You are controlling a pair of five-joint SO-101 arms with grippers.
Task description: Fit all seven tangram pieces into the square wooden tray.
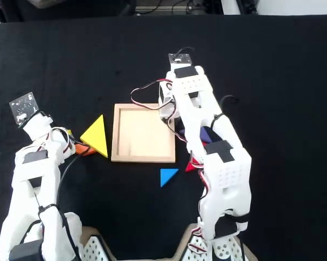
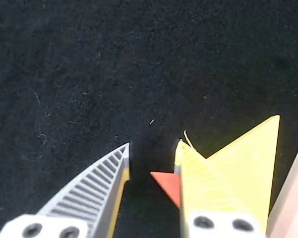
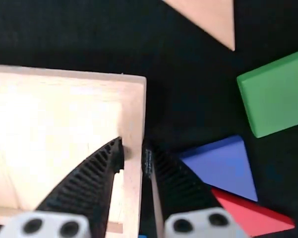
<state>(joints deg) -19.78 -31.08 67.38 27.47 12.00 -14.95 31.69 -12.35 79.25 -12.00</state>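
The right gripper (image 3: 134, 151) is pinched on the side wall of the square wooden tray (image 3: 134, 99), with one finger inside the tray and one outside. Just beside the outer finger lie a blue triangle (image 3: 223, 166) and a red triangle (image 3: 248, 215), touching each other. A green piece (image 3: 277, 91) and a pale wooden triangle (image 3: 208, 17) lie farther off. The left gripper (image 2: 153, 146) is partly open over the black table (image 2: 89, 74), with a small orange-red triangle (image 2: 166, 183) between its fingers. A large yellow triangle (image 2: 248, 163) lies between that gripper and the tray. A light blue triangle (image 1: 167, 175) lies apart, near the tray's edge closest to the arms' bases.
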